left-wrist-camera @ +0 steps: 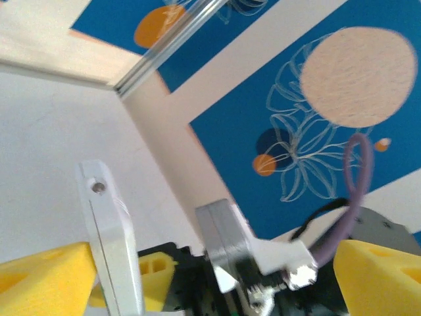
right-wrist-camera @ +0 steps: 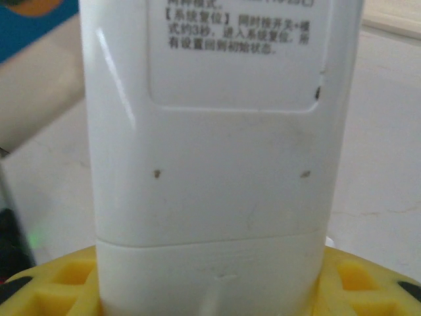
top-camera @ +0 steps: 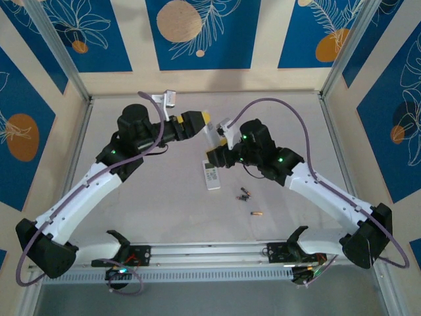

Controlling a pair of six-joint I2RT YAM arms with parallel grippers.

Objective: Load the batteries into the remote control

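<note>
My right gripper (top-camera: 221,137) is shut on a white remote control (top-camera: 213,135) and holds it raised above the table's middle. In the right wrist view the remote control's back (right-wrist-camera: 220,164), with a printed label, stands between my yellow fingers (right-wrist-camera: 56,283). My left gripper (top-camera: 202,119) is open right beside it. In the left wrist view the left gripper (left-wrist-camera: 210,286) has its yellow fingers (left-wrist-camera: 39,276) spread wide, and the remote control shows edge-on (left-wrist-camera: 108,243) between them. The batteries lie on the table: dark ones (top-camera: 244,195) and an orange-gold one (top-camera: 255,214).
A second small white remote (top-camera: 211,176) lies flat on the table below the two grippers. Framed walls with blue panels enclose the table (top-camera: 164,210) on three sides. A metal rail (top-camera: 210,253) runs along the near edge between the arm bases.
</note>
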